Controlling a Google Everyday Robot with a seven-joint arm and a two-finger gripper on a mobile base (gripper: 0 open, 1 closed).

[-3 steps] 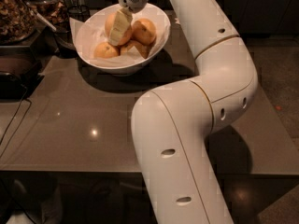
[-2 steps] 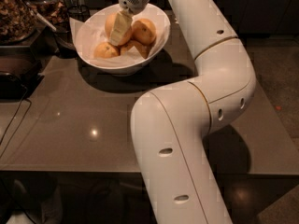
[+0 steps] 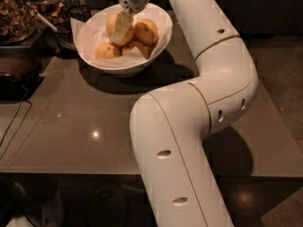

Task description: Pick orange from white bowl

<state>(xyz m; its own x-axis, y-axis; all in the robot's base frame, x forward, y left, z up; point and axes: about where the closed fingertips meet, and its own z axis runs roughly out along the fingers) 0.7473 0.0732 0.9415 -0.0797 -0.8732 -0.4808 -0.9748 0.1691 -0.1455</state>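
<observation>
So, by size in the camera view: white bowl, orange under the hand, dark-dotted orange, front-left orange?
1. white bowl
2. orange under the hand; the hand reaches into the bowl and hides part of it
3. dark-dotted orange, nearly alike, so this ranking is unsure
4. front-left orange

I see a smooth grey-brown tabletop (image 3: 71, 126) filling most of the view, glossy enough to carry one small bright light reflection (image 3: 95, 135). The end effector (image 3: 120, 25) sits low at the tabletop's far end. At the far left stand clear containers of brown dry food (image 3: 16, 13), with a dark tray (image 3: 19, 74) near them and a thin black cable (image 3: 12, 126) trailing over the surface. To the right lies a dark speckled floor (image 3: 284, 79). Dark cabinet fronts (image 3: 265, 8) close the back.
</observation>
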